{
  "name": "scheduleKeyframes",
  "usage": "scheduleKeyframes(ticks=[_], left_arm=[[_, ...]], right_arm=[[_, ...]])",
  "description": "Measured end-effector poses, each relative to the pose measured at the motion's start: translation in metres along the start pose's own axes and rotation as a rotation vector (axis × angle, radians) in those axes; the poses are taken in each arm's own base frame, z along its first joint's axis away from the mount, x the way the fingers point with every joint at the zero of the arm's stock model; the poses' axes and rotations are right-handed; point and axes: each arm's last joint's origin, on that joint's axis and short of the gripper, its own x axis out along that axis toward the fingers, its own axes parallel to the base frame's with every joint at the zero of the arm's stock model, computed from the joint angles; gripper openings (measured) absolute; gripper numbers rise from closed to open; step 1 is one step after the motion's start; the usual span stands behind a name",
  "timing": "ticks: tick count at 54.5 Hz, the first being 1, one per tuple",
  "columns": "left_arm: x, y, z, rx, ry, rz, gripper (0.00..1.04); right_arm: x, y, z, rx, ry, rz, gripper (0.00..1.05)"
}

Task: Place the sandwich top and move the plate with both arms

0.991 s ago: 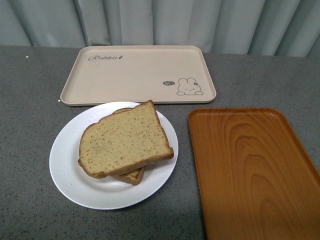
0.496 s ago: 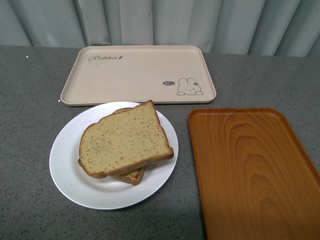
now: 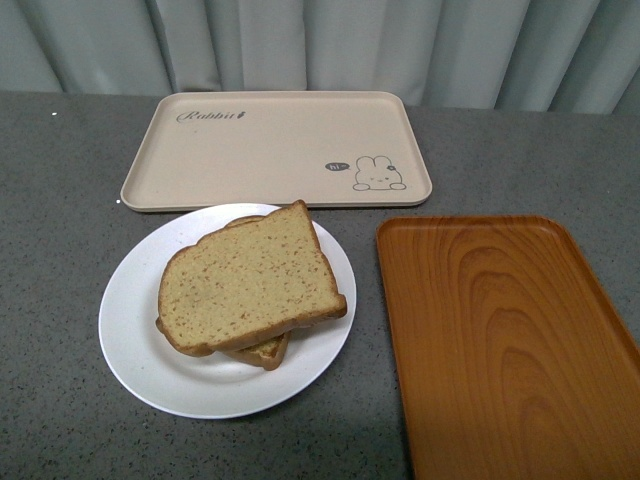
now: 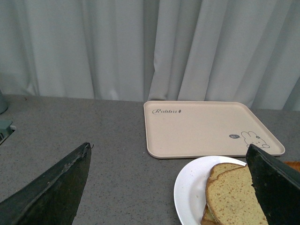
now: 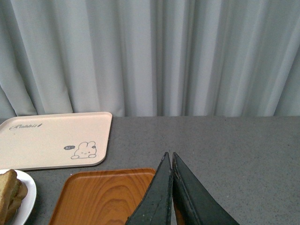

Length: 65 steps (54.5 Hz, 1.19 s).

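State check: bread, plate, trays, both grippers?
Sandwich top: lying skewed on the lower slice, not gripped.
Lower slice: on the plate, mostly covered.
Plate: flat, not gripped.
Rabbit tray: nothing on it.
Wood tray: nothing on the part seen.
Left gripper: open, holding nothing.
Right gripper: shut, holding nothing.

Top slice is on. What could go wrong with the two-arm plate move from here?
1. The sandwich top sits skewed on the lower slice; any tilt from uneven lifting could slide it off.
2. The plate has its rim close to the orange tray, so the right gripper, shut at this moment, would likely have little room to open and grip on that side.
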Motion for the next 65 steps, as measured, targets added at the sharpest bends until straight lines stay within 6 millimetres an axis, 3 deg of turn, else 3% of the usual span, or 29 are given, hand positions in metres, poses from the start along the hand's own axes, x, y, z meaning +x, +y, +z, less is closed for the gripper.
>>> scheduleKeyframes(ticks=[8,12,17,26,33,40,57,65], left_arm=[[0.000,0.000,0.000,0.000,0.000,0.000,0.98],[0.001,0.001,-0.002,-0.065,0.147,0.119,0.98],[0.008,0.002,-0.008,-0.144,0.328,0.208,0.98],[0.039,0.001,-0.015,-0.314,0.426,0.176,0.98],[0.079,0.001,-0.037,-0.482,0.553,0.114,0.98],[0.098,0.002,-0.059,-0.569,0.666,0.084,0.98],[0.135,0.003,-0.103,-0.729,0.833,0.108,0.98],[0.144,0.000,-0.117,-0.787,0.885,0.099,0.98]], right_arm=[[0.000,0.000,0.000,0.000,0.003,0.000,0.01],[0.000,0.000,0.000,-0.002,0.003,0.000,0.07],[0.000,0.000,0.000,-0.002,0.002,0.000,0.23],[0.000,0.000,0.000,-0.002,0.002,0.000,0.52],[0.000,0.000,0.000,-0.002,0.002,0.000,0.78],[0.000,0.000,0.000,-0.002,0.002,0.000,0.98],[0.000,0.000,0.000,-0.002,0.002,0.000,0.96],[0.000,0.000,0.000,-0.002,0.002,0.000,0.96]])
